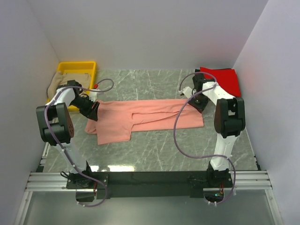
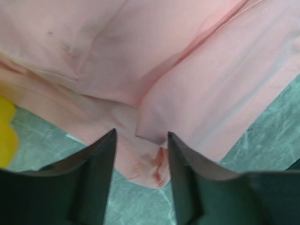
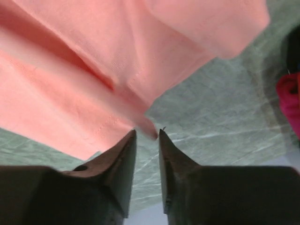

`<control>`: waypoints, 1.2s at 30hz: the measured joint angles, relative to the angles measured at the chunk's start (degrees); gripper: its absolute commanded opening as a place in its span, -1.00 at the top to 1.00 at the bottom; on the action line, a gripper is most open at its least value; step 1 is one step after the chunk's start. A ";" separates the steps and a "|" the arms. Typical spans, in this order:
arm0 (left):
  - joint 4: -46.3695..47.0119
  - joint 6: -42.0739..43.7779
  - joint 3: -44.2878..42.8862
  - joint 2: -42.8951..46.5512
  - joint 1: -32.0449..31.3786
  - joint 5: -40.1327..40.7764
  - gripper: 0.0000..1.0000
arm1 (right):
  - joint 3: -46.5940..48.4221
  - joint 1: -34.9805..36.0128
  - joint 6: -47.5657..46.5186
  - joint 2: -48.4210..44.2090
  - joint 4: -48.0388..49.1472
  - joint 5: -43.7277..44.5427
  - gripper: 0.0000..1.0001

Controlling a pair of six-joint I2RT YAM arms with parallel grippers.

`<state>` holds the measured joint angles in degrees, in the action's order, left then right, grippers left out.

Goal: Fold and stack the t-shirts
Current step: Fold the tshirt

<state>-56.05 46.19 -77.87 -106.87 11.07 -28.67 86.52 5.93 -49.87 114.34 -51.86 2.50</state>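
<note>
A salmon-pink t-shirt [image 1: 140, 119] lies on the marble table, folded lengthwise into a long band. My left gripper [image 1: 92, 110] is at its left end, and my right gripper [image 1: 199, 103] is at its right end. In the left wrist view the left gripper [image 2: 140, 132] is open, and a corner of the pink shirt [image 2: 154, 164] lies loose between the fingers. The right gripper [image 3: 147, 131] stands open by a narrow gap. A tip of the pink shirt [image 3: 149, 127] sits just at its fingertips, not pinched. A bright red t-shirt [image 1: 224, 78] lies at the back right. A beige t-shirt [image 1: 56, 86] hangs over the bin's edge.
A yellow plastic bin [image 1: 89, 70] stands at the back left against the wall, just behind the left arm. White walls close in the table on the left, back and right. The red shirt [image 3: 288, 101] shows at the right wrist view's edge.
</note>
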 measured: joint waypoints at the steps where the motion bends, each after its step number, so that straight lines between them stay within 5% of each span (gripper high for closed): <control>1: 0.17 -0.20 -0.20 0.00 0.02 -0.04 -0.16 | 0.28 0.00 0.42 0.04 0.02 0.28 0.22; 6: 0.52 0.07 -0.87 3.19 0.55 -0.55 -0.21 | 0.90 -0.09 3.15 -1.27 -0.83 1.09 0.07; 13: -0.81 5.88 8.83 18.18 -1.09 -1.03 -0.15 | -2.34 0.15 7.04 -8.24 -2.34 0.37 0.21; 20: 1.60 6.97 26.71 26.53 -11.80 1.79 -0.20 | -3.61 0.68 11.78 -9.40 -4.66 -3.52 0.29; 27: 10.58 3.72 33.18 27.41 -19.50 5.88 -0.22 | -3.61 0.68 14.10 -9.09 -5.22 -5.16 0.31; 33: 17.42 1.79 36.35 26.18 -24.90 9.84 -0.04 | -3.63 0.66 14.27 -9.09 -5.20 -5.09 0.31; 36: 19.17 0.98 36.09 25.38 -25.49 11.50 0.21 | -3.65 0.55 14.27 -9.09 -5.20 -5.03 0.31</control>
<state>-36.88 47.18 -41.78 -81.49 -14.41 -17.17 82.87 6.48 -35.59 105.25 -57.06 -2.52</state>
